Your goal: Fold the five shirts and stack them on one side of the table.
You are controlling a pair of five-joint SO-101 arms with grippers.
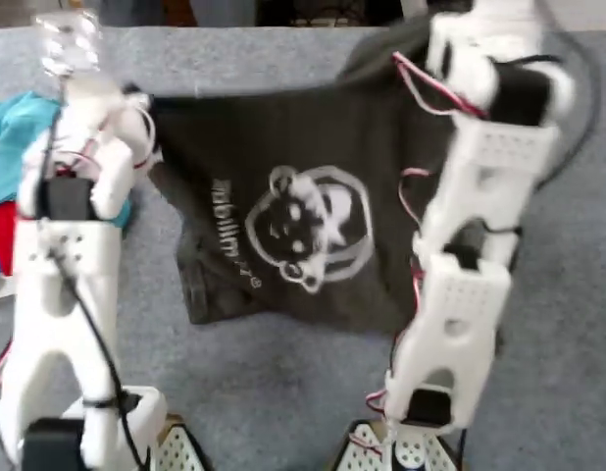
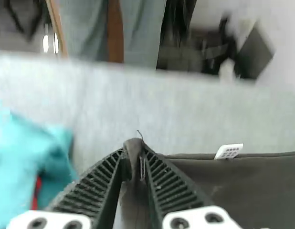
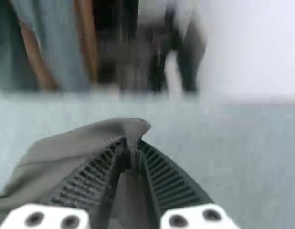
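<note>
The left gripper (image 2: pixel 133 160) was clamped on a fold of the dark shirt (image 1: pixel 283 226) — cloth pinched between its fingertips — and the right gripper (image 3: pixel 133 153) gripped another edge likewise. The shirt stretched between them over the grey table (image 1: pixel 548 324), near a teal shirt (image 1: pixel 19 128).

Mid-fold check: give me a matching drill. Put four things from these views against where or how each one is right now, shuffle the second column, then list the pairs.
Column one
1. dark shirt
2. teal cloth
3. left gripper
4. right gripper

Column two
A. shut on a raised peak of dark fabric, bare table beyond
B. bunched at the table's edge, beside the left arm
C. spread out mid-table, white print facing up
D. shut on a dark hem close to a small white tag

Pairs: 1-C, 2-B, 3-D, 4-A
</note>
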